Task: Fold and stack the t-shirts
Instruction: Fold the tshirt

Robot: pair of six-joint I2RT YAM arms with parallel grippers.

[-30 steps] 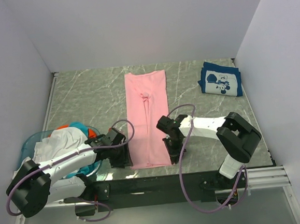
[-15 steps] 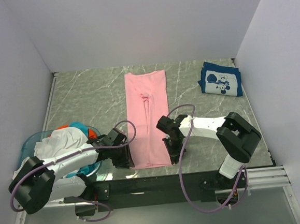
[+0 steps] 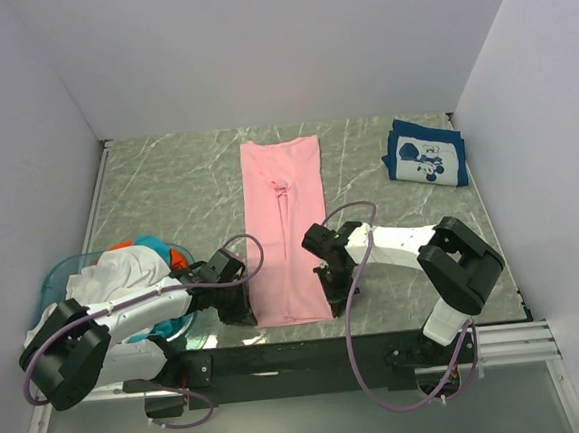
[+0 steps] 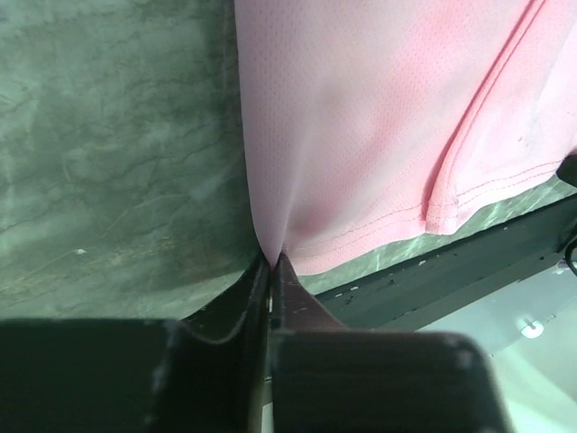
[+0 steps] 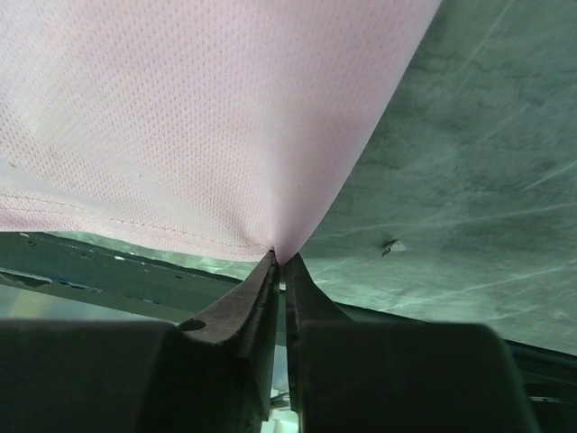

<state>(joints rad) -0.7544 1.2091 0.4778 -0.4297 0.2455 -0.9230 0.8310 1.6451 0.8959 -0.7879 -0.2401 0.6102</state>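
A light pink t-shirt (image 3: 284,227) lies as a long narrow strip down the middle of the table, sleeves folded in. My left gripper (image 3: 249,313) is shut on its near left corner (image 4: 270,248), and the cloth pinches up between the jaws. On the other side my right gripper (image 3: 333,301) is shut on the near right corner (image 5: 279,253) of the same hem. A folded navy t-shirt (image 3: 424,154) with white cartoon print rests at the far right. Several more t-shirts (image 3: 123,270), white, teal and orange, are heaped in the basket.
A translucent blue round basket (image 3: 56,280) stands at the near left, beside the left arm. The table's front edge (image 3: 378,325) runs just on the near side of both grippers. Grey walls close in the table on three sides.
Both grippers have closed on the pink t-shirt's near corners. The left gripper slid a little right onto the hem. The right arm has hardly moved.
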